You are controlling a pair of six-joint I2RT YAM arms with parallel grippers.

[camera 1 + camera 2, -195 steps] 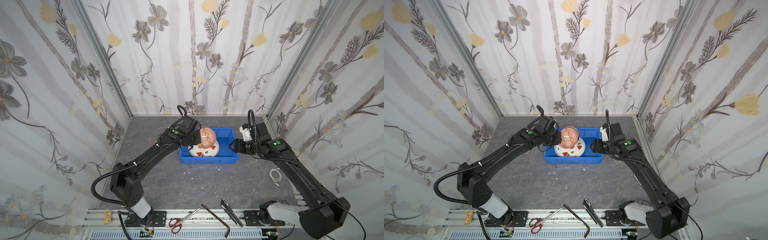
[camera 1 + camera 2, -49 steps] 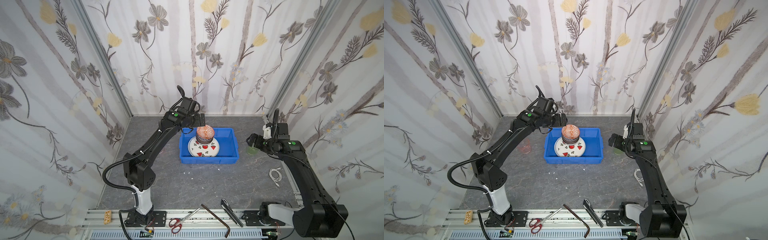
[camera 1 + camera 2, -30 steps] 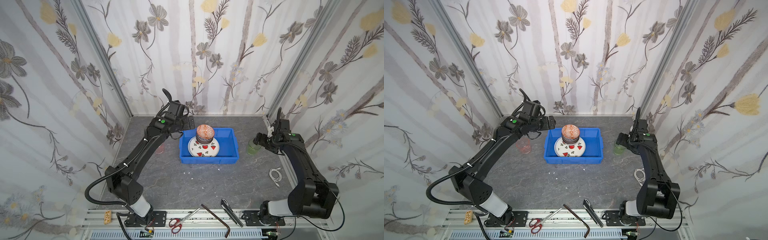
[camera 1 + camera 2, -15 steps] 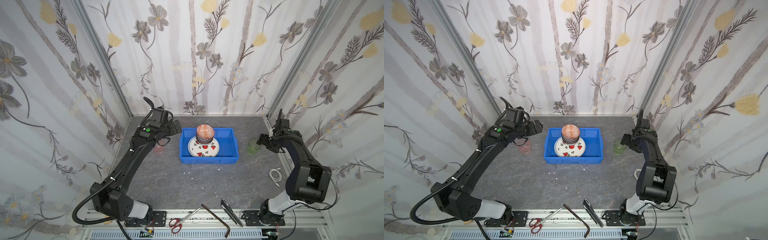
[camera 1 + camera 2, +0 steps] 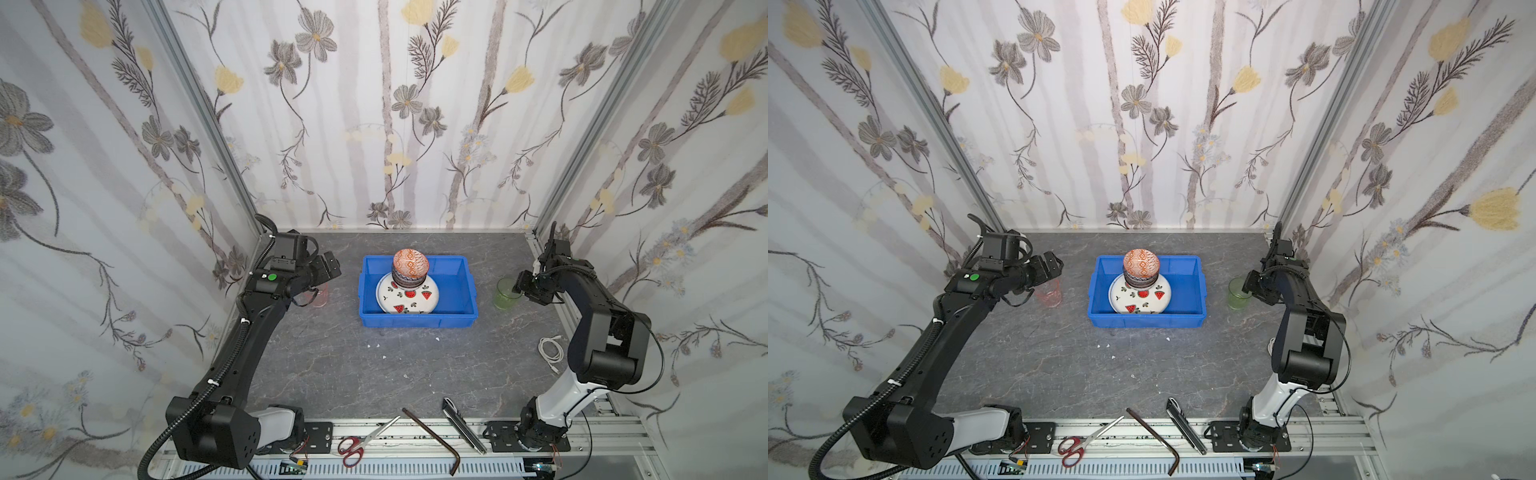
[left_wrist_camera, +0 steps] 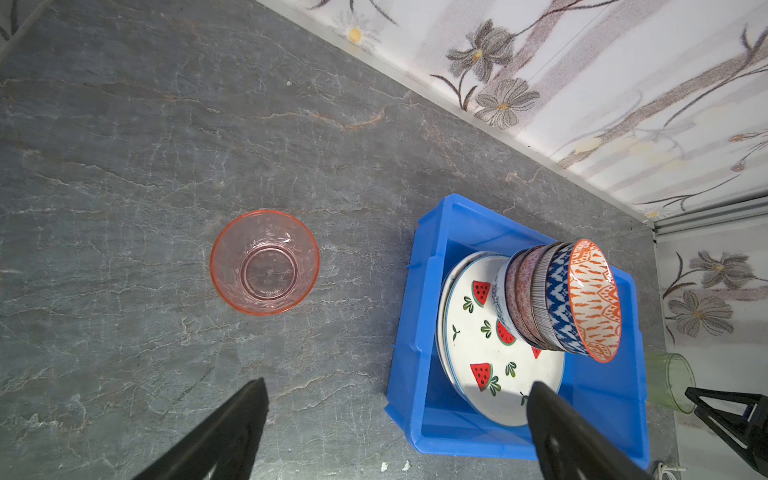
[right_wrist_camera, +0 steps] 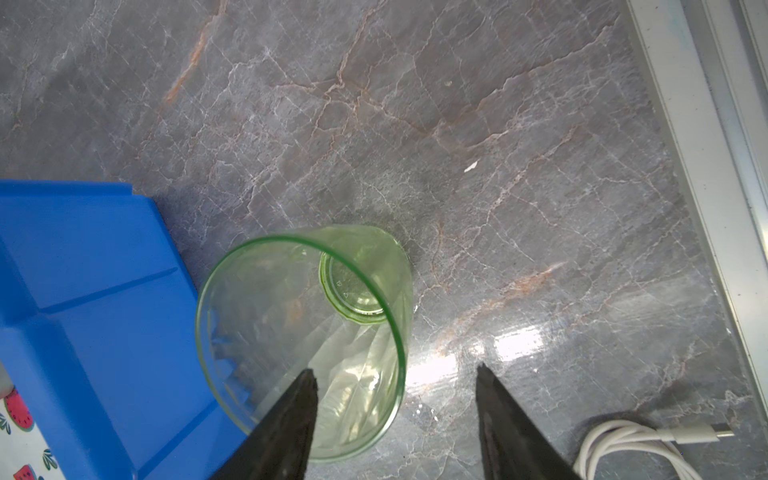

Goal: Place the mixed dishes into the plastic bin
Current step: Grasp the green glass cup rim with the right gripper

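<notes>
Right gripper (image 7: 395, 369) astride upright green tumbler (image 7: 291, 316) rim, mouth up.

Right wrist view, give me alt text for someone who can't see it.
A clear green tumbler stands upright on the grey table, with the right gripper open astride its wall. The blue bin sits beside it; a white cable lies nearby.

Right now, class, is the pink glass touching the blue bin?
Apart. The left wrist view shows a wide strip of bare table between the pink glass and the bin.
</notes>
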